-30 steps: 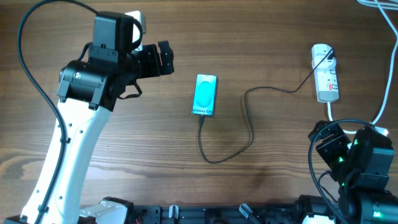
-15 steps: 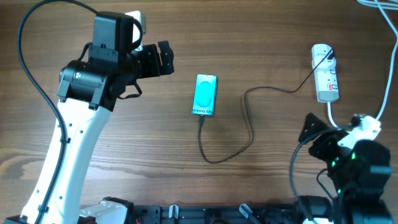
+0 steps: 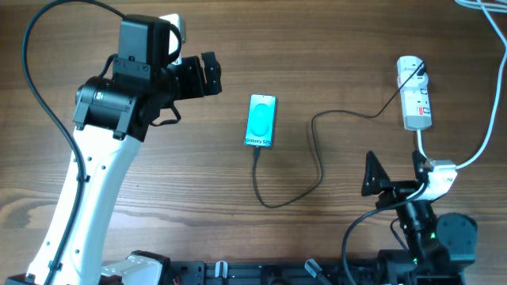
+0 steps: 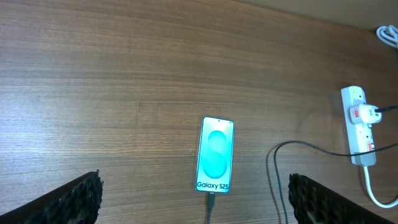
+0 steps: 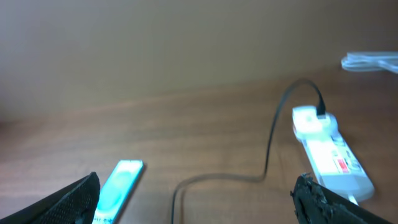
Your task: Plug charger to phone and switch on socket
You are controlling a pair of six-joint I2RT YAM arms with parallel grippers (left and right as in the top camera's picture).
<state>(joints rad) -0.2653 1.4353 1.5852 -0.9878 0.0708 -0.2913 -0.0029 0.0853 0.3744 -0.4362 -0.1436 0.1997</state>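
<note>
The phone (image 3: 261, 120) lies flat mid-bench (image 3: 356, 47), its screen lit. The charger (image 3: 319, 162) meets its near end, though I cannot tell whether the tip is seated. The cable then loops across the bench to the black plug (image 3: 421, 73) in the socket (image 3: 415, 107) at far right. A white cord (image 3: 419, 142) trails from the socket's near end, close by the right gripper (image 3: 394, 172), whose jaws stand wide. The left gripper (image 3: 211, 74) hangs well left of the phone, its jaws also wide.

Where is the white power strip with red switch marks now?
In the overhead view, the white oblong power strip lies far right, beyond the open right hand and right of the flat cyan-screened phone.
</note>
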